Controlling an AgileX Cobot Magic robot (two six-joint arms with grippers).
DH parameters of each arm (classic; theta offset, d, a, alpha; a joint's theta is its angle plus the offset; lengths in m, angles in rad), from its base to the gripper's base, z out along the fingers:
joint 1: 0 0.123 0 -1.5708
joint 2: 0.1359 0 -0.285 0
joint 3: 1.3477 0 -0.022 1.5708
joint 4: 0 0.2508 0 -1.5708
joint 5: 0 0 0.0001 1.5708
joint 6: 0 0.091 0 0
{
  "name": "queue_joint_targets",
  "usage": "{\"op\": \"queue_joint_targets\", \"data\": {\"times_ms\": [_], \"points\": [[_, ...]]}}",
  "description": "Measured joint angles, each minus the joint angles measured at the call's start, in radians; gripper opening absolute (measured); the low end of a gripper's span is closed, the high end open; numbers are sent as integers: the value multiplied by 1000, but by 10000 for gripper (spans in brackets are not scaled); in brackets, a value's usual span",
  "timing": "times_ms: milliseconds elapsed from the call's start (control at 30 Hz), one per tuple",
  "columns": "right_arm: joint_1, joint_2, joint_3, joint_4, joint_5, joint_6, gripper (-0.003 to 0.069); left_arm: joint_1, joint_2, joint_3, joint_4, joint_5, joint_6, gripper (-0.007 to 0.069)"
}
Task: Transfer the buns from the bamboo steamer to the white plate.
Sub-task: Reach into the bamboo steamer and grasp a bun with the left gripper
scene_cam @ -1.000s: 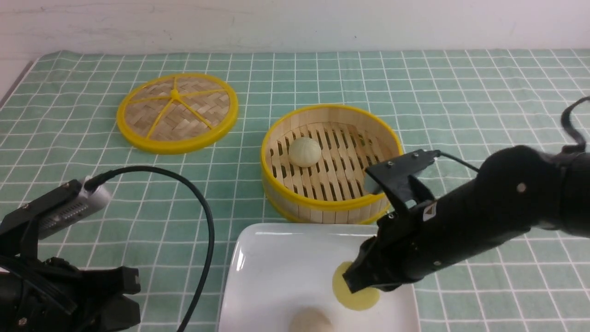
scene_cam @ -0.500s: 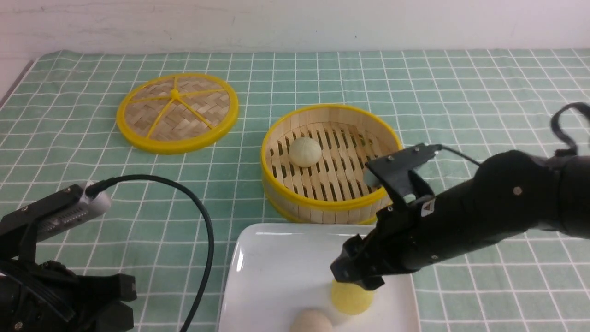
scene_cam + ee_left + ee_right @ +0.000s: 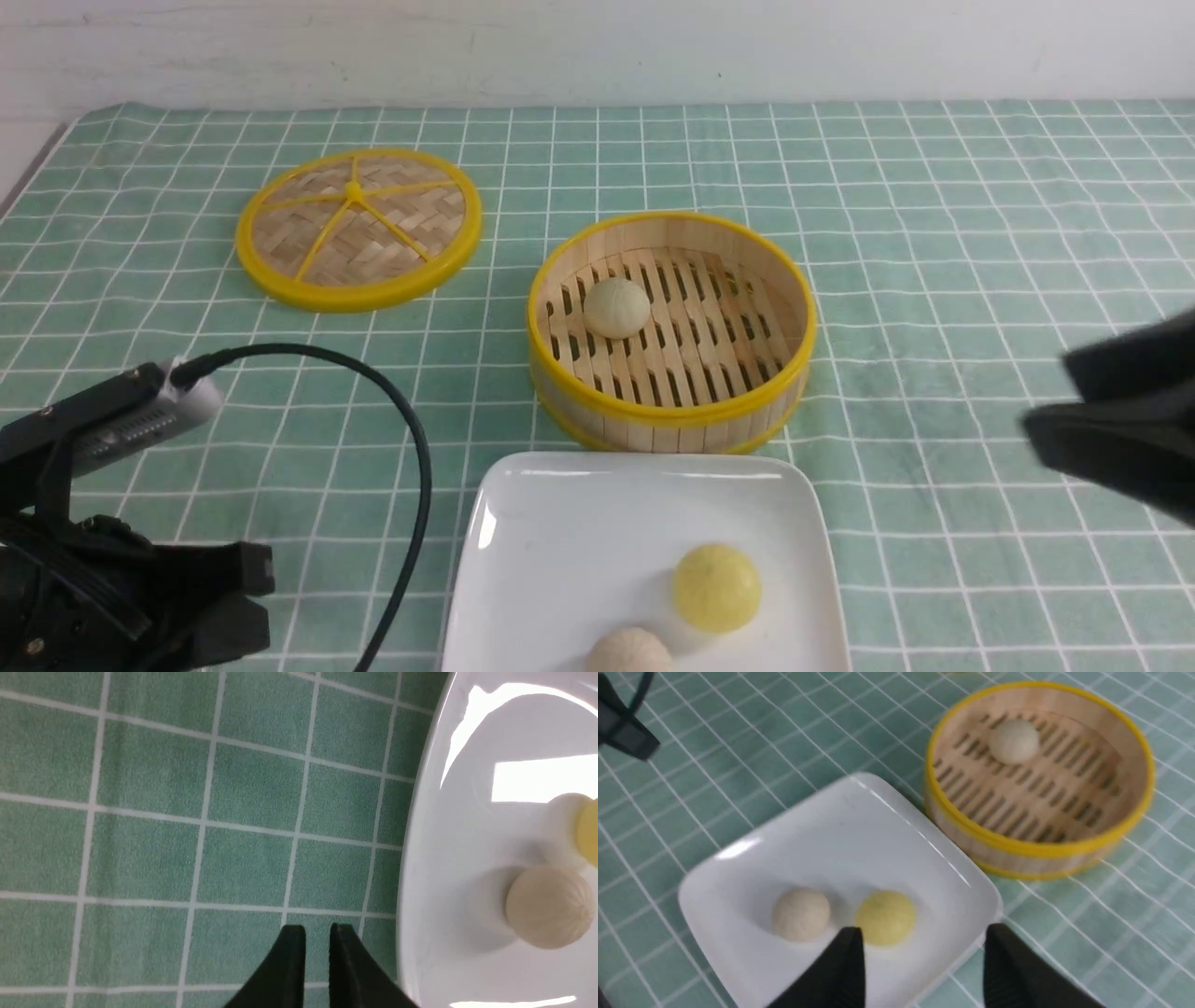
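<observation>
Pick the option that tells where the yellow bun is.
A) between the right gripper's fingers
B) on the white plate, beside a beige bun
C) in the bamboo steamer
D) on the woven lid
B: the yellow bun lies on the white plate beside the beige bun, and the right gripper is open and holds nothing.

One bun in steamer, plate before it

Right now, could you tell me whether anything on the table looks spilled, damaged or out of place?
Nothing stands out. The yellow bun and a tan bun sit upright on the plate, a cream bun sits in the steamer, and the lid lies flat on the cloth.
</observation>
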Motion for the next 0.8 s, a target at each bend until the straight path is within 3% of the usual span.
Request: {"op": "queue_joint_targets", "data": {"times_ms": [133,200,400,600,800], "points": [[0,-161,8,-235,227,249,68,0,21,-122,-4,21,0,111],[0,-206,32,-311,273,340,1,0,60,-208,-12,60,0,93],[0,-266,190,-412,303,460,-15,-41,222,-431,-17,185,0,4],[0,-270,338,-433,274,468,-15,-204,413,-611,-15,198,-5,1],[1,-270,431,-432,130,468,-15,-362,693,-904,66,224,-136,22]]}}
